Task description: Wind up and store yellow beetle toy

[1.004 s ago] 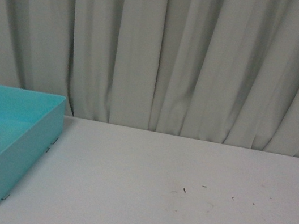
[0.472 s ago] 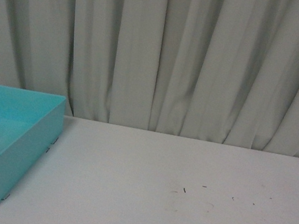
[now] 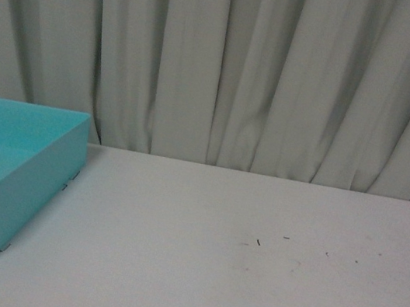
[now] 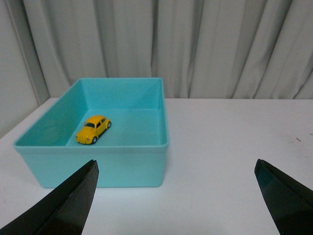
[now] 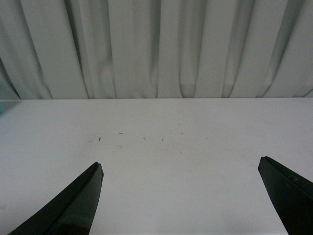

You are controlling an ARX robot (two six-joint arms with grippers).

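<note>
the yellow beetle toy [image 4: 93, 129] sits on its wheels on the floor of a turquoise bin [image 4: 117, 164], near the bin's left side and apart from its walls, at the left end of a white worktop [image 3: 233, 268]. seen from the left wrist, the left gripper [image 4: 176, 196] hangs short of the bin with its dark fingers [image 4: 73, 200] spread wide and nothing between them. the right gripper [image 5: 181, 196] is likewise splayed open and empty over bare worktop marked only by a few small dark specks [image 5: 100, 138]. in the front view neither arm shows; only the bin's corner and the toy's yellow roof appear at the left edge, before a pale pleated curtain [image 3: 281, 72]. judged from how things lie, the storing looks done: the car rests in the bin and no fingers touch it. whether the toy was wound cannot be told from these pictures. little appears left beyond drawing the arms clear.
</note>
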